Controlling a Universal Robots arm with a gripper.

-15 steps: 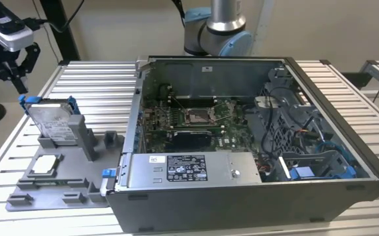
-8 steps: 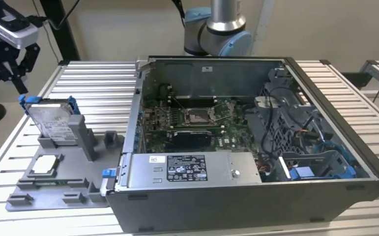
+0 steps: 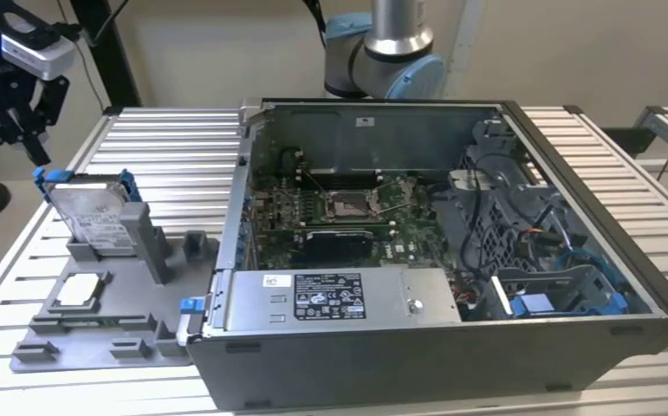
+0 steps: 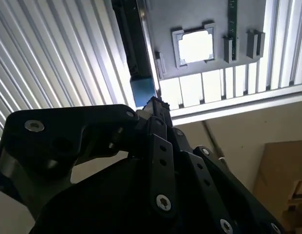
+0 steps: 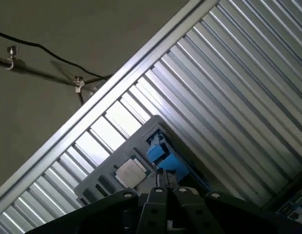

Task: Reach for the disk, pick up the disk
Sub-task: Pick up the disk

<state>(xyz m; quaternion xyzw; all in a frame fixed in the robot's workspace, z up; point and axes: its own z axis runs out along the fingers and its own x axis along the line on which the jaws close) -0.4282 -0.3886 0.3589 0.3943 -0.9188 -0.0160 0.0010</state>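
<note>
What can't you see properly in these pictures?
- Disk: lower part hidden inside the grey holder, exterior view.
- Disk, first wrist view: mostly covered by the gripper.
- Gripper, exterior view: partly cut off at the exterior view's left edge.
- Disk label: too small to read.

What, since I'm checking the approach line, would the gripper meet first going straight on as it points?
Probably the blue side rail of the disk, just below the gripper in the exterior view; depth is uncertain.
</note>
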